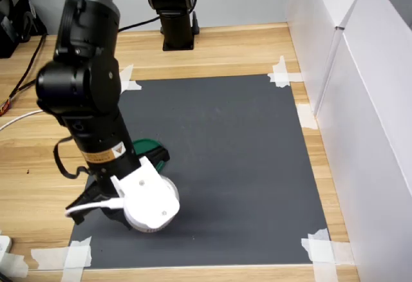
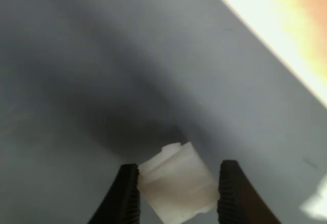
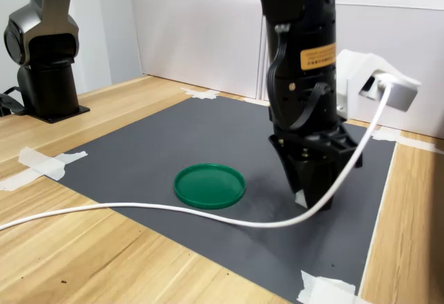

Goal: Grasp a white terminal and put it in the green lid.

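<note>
White terminal (image 2: 179, 185) between gripper (image 2: 179, 196) fingers; green lid on the mat (image 2: 102, 55) nearby.

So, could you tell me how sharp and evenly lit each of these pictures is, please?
Wrist view: the white terminal between the fingertips is soft and blurred, and the corner beyond the mat is washed out by glare. First exterior view: even light, the green lid mostly hidden. Second exterior view: sharp, with a faint shadow beside the gripper.

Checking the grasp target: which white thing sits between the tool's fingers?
The white terminal, a blocky piece on the dark mat, unlike the flat tape strips at its corners.
</note>
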Controlling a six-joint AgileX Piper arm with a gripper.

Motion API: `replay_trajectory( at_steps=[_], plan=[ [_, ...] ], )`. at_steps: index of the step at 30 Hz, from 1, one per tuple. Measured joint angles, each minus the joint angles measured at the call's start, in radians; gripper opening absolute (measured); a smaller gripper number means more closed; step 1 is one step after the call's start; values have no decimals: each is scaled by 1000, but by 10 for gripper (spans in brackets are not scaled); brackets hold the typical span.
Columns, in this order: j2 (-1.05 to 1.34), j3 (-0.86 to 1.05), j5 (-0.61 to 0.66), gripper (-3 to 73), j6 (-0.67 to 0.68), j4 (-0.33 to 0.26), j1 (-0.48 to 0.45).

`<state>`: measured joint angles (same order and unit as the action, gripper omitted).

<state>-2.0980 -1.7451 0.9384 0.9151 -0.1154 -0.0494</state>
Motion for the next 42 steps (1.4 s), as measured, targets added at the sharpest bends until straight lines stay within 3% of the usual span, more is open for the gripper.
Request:
replay_trajectory(
  at_steps=[5,12,21,42],
  plan=[
    [103,40,35,355,10,-32,2],
    [267,289,-40,355,72,-9,24],
    [359,538,-152,356,78,90,24],
    [354,590,-204,356,23,108,-36]
  ],
)
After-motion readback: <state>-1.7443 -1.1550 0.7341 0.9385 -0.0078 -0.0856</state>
